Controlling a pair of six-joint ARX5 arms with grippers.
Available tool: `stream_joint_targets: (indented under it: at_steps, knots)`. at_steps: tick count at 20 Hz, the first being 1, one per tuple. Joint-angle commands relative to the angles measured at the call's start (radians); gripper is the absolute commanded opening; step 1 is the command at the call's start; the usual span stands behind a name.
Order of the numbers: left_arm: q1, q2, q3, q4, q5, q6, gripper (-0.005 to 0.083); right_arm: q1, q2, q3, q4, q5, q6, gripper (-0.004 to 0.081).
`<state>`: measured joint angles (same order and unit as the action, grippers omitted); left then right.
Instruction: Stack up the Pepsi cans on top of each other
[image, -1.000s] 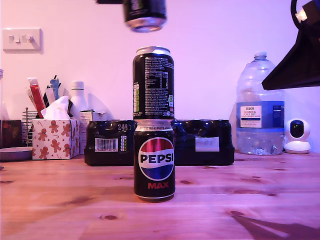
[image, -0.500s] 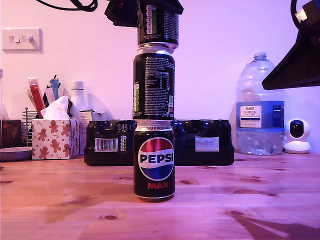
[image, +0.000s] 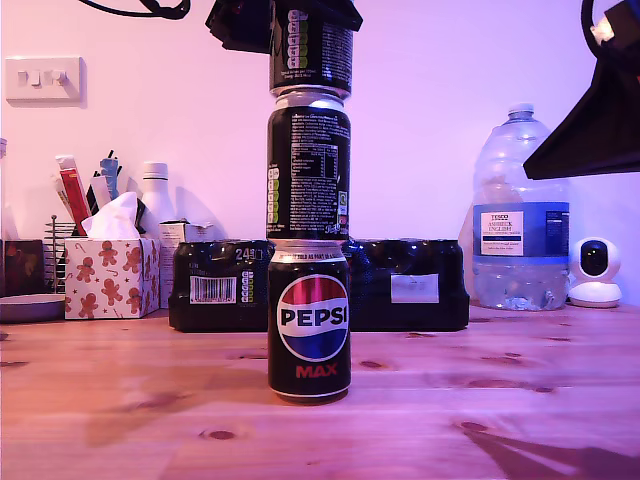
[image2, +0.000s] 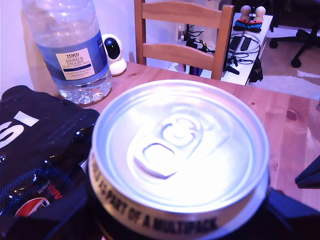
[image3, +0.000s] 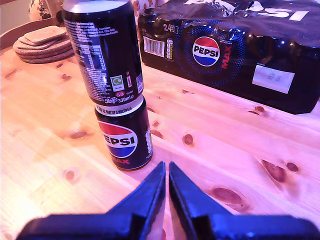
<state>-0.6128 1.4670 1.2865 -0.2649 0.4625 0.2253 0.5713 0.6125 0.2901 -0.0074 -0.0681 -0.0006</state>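
Three black Pepsi cans stand in a column on the wooden table (image: 120, 400). The bottom can (image: 309, 320) shows its logo. The middle can (image: 308, 165) shows white text. The top can (image: 312, 55) rests on the middle can's rim, and my first gripper (image: 310, 25) is shut on it from above. In the first wrist view the top can's silver lid (image2: 177, 145) fills the picture. My second gripper (image3: 166, 172) is shut on nothing, low over the table in front of the bottom can (image3: 125, 140) and middle can (image3: 102, 50).
A shrink-wrapped 24-pack (image: 400, 285) lies behind the stack, and a large water bottle (image: 520, 220) and a white camera (image: 595, 270) stand at the exterior view's right. At its left is a tissue box (image: 110, 275). A dark arm part (image: 595, 110) hangs upper right.
One second ago the top can hung tilted above the stack with a gap. It came down onto the middle can and now sits upright on it, still gripped.
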Motion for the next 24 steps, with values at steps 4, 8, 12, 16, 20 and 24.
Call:
stream_joint_targets:
  at_steps: [4,8,12,16,20,24]
  knots:
    - [0.002,-0.009,0.014,-0.034,0.000,0.011,0.0360,0.003,-0.001,-0.006,0.011,0.001,0.002,-0.0012]
    - [0.027,-0.009,0.014,-0.067,0.006,0.010,0.0360,0.003,-0.001,-0.006,0.011,0.001,0.002,-0.0012]
    - [0.051,-0.009,0.014,-0.066,0.068,-0.002,0.0362,0.003,-0.001,-0.006,0.012,0.001,0.003,-0.0012]
    - [0.052,-0.009,0.014,-0.066,0.068,-0.001,0.0371,0.003,-0.001,-0.006,0.015,0.001,0.003,-0.0012]
    - [0.050,-0.008,0.014,-0.073,0.068,0.000,0.0382,0.003,-0.001,-0.006,0.018,0.001,0.003,-0.0012]
    - [0.050,-0.008,0.014,-0.079,0.068,0.000,0.0382,0.003,-0.001,-0.006,0.019,0.001,0.003,-0.0012]
